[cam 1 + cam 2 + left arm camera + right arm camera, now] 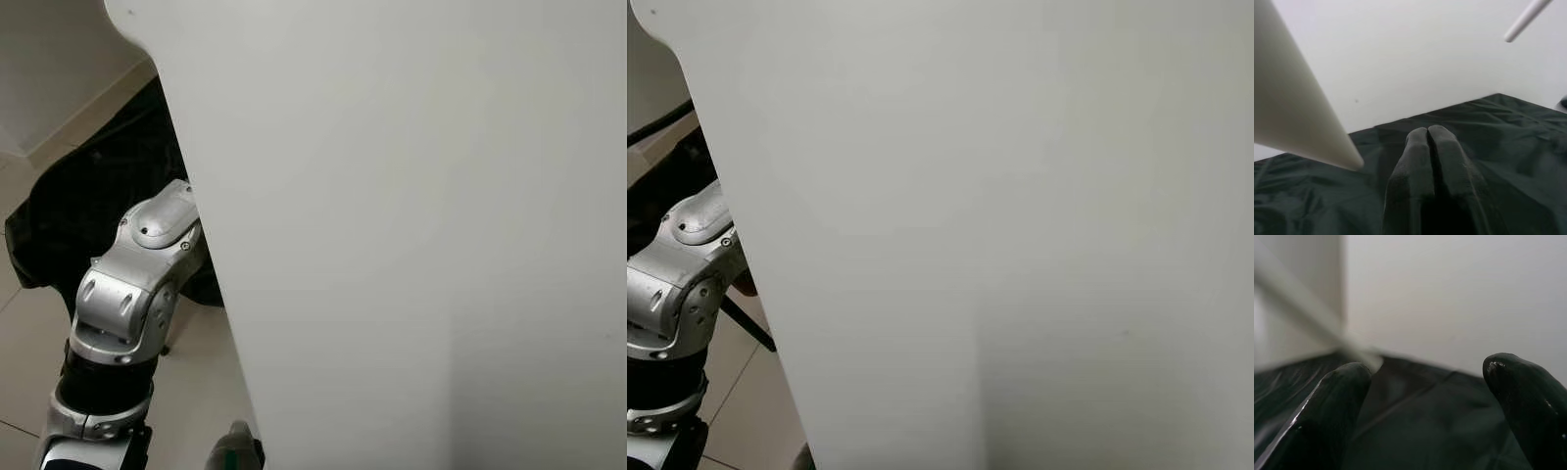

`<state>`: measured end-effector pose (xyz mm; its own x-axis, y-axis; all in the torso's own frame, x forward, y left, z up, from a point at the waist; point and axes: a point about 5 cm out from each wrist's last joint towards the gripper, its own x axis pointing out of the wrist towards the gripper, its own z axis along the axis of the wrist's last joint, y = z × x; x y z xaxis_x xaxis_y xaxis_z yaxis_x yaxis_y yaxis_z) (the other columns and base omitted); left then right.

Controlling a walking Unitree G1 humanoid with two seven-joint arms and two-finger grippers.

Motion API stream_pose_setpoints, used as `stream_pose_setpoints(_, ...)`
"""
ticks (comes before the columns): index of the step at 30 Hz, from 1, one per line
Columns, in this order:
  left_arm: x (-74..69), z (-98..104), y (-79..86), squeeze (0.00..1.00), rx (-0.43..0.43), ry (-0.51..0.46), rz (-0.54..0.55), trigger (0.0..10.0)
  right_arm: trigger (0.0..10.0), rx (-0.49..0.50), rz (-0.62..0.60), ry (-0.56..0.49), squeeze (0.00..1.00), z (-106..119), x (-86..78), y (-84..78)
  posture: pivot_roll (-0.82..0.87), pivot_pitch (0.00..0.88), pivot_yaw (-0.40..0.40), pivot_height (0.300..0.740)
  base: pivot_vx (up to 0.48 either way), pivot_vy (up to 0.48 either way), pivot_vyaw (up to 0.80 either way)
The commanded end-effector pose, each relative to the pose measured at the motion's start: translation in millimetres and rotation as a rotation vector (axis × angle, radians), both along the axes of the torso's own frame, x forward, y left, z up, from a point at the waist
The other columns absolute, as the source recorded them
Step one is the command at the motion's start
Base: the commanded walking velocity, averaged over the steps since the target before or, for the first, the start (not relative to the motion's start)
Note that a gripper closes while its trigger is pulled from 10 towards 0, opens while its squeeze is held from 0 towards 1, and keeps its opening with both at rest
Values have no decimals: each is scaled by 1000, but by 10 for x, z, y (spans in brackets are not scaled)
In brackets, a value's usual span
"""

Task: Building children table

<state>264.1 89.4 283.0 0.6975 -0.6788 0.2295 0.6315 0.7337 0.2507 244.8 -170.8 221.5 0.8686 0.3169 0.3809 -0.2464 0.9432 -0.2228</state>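
While a big white tabletop panel (411, 235) fills the head view close-up, left end effector (1429, 134) has fingers together, right end effector (1427, 382) has fingers apart, both over dark cloth (1508, 142) w/ a leg (1298, 112) nearby; blocked sight risks bumping it.

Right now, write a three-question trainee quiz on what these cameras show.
1. True or false: the left claw has its fingers pressed together.
2. Multiple choice: what blocks most of the head view? A) the white tabletop panel B) a red curtain C) a person's hand
3. Fill in: beneath both claws lies a dark ___.

Key
1. True; the two fingers touch with nothing between them.
2. A; it stands close to the camera, with the left arm beside its edge.
3. Cloth; the right claw, fingers apart, hangs over it too, near a white table leg.
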Motion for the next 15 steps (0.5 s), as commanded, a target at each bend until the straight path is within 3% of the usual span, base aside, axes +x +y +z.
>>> stream_pose_setpoints(1, -55, 123, -12, 0, 6, -56, -23, 10000, 10000, -33, 30, 23, 0, -31, -31, 35, 54, 95, 47, 740, 0, 0, 0)
stream_pose_setpoints(6, -77, 156, 13, 0, 22, -43, -60, 10000, 10000, -283, 286, 160, 0, -92, -255, -92, 46, 88, 46, 740, 0, 0, 0)
stream_pose_setpoints(15, -34, 227, 65, 0, -7, -27, -44, 10000, 10000, -418, 460, 281, 0, -86, -388, -237, 40, 80, 37, 740, 0, 0, 0)
